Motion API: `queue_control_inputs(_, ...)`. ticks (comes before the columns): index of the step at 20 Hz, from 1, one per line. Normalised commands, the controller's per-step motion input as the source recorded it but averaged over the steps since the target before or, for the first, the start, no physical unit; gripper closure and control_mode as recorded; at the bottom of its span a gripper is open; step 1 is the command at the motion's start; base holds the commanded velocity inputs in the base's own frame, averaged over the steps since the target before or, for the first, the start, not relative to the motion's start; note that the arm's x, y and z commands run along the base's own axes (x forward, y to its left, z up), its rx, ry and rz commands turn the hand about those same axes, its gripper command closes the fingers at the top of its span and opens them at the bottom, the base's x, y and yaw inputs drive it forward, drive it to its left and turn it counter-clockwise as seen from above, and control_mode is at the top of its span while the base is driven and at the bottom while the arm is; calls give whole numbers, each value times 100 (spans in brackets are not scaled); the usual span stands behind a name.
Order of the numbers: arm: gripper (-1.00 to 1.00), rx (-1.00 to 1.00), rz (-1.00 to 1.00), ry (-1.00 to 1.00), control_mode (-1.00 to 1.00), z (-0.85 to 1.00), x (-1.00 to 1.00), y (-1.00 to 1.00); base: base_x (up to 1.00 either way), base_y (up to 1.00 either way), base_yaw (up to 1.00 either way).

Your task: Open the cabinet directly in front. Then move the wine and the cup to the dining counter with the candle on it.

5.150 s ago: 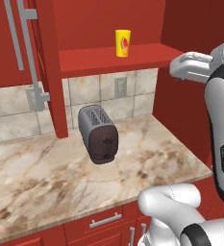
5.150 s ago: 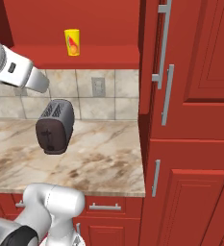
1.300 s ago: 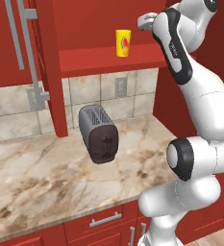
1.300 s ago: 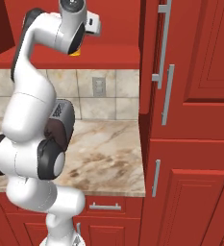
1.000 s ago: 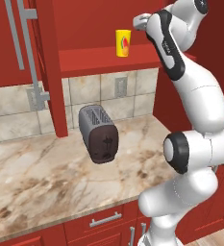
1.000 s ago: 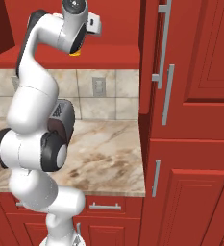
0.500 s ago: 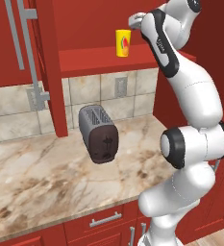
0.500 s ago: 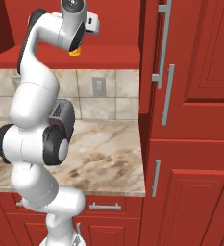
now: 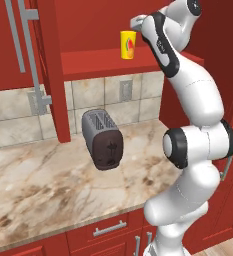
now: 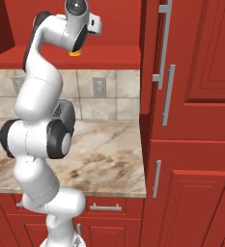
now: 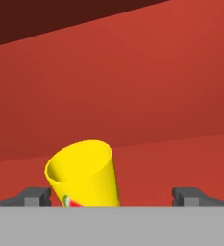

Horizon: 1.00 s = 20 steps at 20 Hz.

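Hand view: we see the jaws spread wide, the cup (image 11: pixel 83 174) between them, ungripped. Cabinet (image 9: pixel 48 70) stands open; we judge both transfers remain outstanding.

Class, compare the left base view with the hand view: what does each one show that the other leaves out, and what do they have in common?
Left base view alone: the toaster on the marbled worktop, the tiled wall, the open cabinet door with its silver handles, and the arm reaching up.

Hand view alone: the cup seen from above its open rim, between the spread finger tips of the gripper.

Both: the yellow cup standing on the red shelf.
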Motion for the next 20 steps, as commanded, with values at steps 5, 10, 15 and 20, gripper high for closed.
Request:
queue_control_inputs(5,-100,0,0,0,-100,-1,56,3,0,0,0)
queue_control_inputs(10,-100,0,2,0,-100,-11,3,4,0,0,0)
queue_control_inputs(15,-100,0,7,0,-100,-26,-21,0,0,0,0)
queue_control_inputs(20,-100,0,7,0,-100,-24,-21,0,0,0,0)
